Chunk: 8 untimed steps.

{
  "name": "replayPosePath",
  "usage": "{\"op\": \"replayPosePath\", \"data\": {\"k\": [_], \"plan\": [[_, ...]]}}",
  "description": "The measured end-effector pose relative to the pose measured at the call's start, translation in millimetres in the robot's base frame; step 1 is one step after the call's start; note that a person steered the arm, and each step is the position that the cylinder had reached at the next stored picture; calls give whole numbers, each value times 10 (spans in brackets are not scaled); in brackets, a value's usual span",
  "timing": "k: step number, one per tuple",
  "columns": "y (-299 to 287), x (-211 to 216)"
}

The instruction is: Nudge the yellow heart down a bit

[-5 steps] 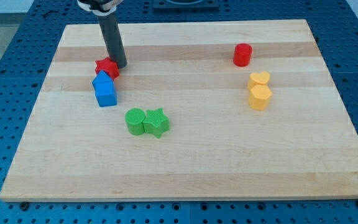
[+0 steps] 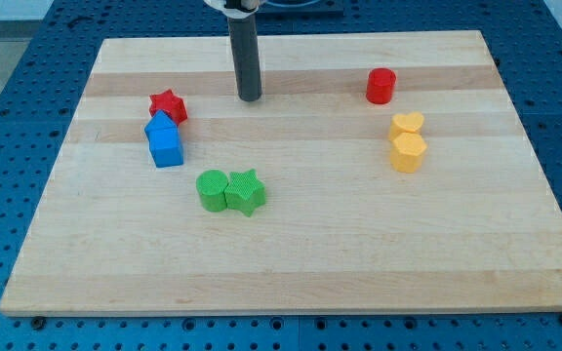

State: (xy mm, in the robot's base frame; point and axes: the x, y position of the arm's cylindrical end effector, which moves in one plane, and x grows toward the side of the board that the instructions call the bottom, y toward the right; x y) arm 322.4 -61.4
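The yellow heart [image 2: 408,123] lies at the view's right on the wooden board [image 2: 291,253], touching a yellow hexagon [image 2: 407,152] just below it. My tip [image 2: 250,97] stands on the board in the upper middle, far to the left of the yellow heart and to the right of the red star [image 2: 168,105]. It touches no block.
A red cylinder [image 2: 381,86] sits above the yellow heart. A blue triangle and a blue cube touching it sit just below the red star. A green cylinder [image 2: 212,189] and a green star [image 2: 246,191] touch each other in the middle.
My tip has moved to the right, away from the red star towards the board's upper middle. No block has moved.
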Motion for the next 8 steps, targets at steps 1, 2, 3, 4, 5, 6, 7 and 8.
{"op": "replayPosePath", "data": {"k": [1,2,3,4,5,6,7,8], "plan": [[47,0],[368,0],[580,178],[797,496],[1146,575],[1693,575],[2228,546],[2552,249]]}}
